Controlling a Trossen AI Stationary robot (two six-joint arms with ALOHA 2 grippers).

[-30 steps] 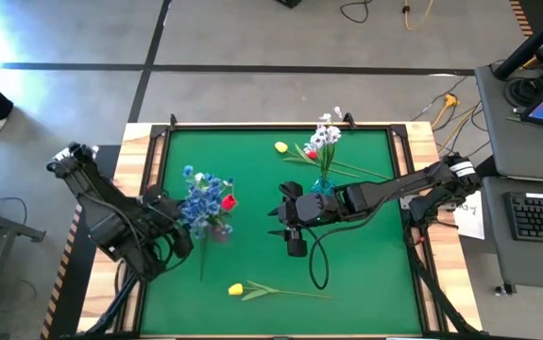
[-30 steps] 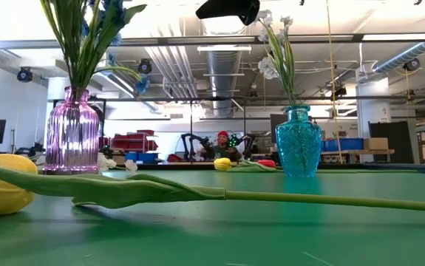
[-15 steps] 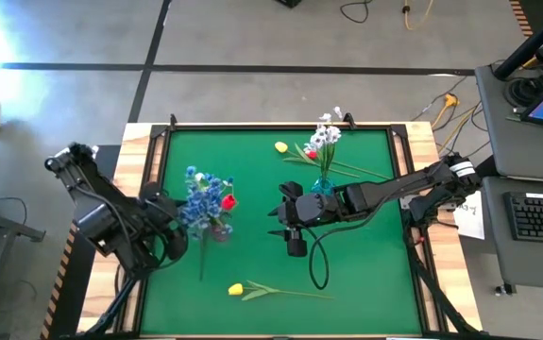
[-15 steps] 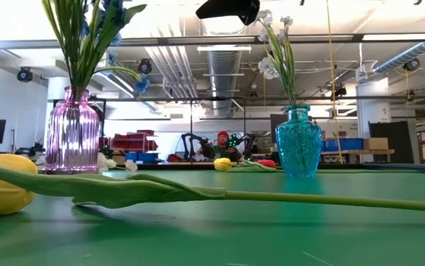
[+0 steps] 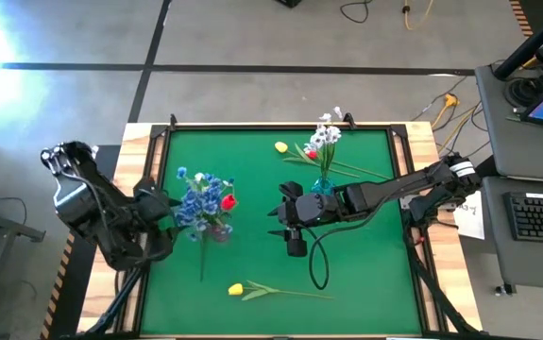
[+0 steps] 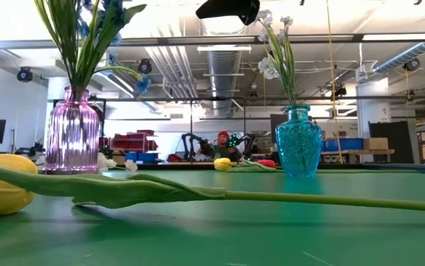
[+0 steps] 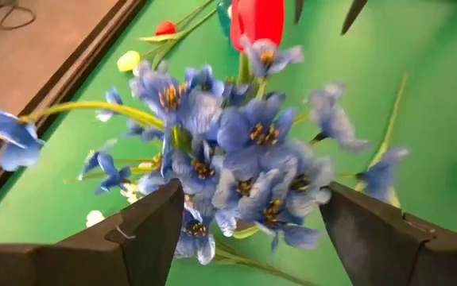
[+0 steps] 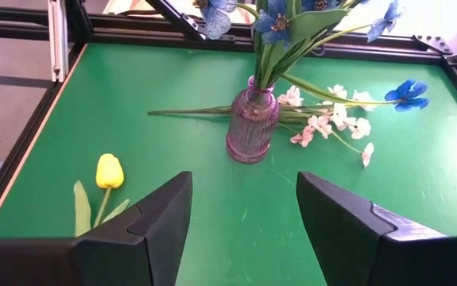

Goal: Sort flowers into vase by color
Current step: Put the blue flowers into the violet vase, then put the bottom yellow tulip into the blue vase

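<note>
Blue flowers [image 5: 198, 200] and a red tulip [image 5: 228, 201] stand with their stems in a purple vase [image 8: 252, 127] at the table's left. White flowers [image 5: 328, 132] stand in a teal vase [image 6: 298, 148] toward the far right. My left gripper [image 5: 164, 210] hovers open at the left side of the blue bunch [image 7: 244, 159], and the blooms show beyond its spread fingers. My right gripper [image 5: 285, 223] hangs open over mid-table, facing the purple vase. A yellow tulip [image 5: 236, 289] lies on its side by the near edge.
Loose white sprigs [image 8: 323, 119] lie on the mat beside the purple vase. A yellow bud [image 5: 280, 146], a red bud [image 5: 311, 153] and their stems lie at the far side. A raised dark frame [image 5: 252, 126] borders the mat.
My left gripper has risen and drawn back from the blue bunch toward the table's left edge, its wrist turning as it went. My right arm has kept still.
</note>
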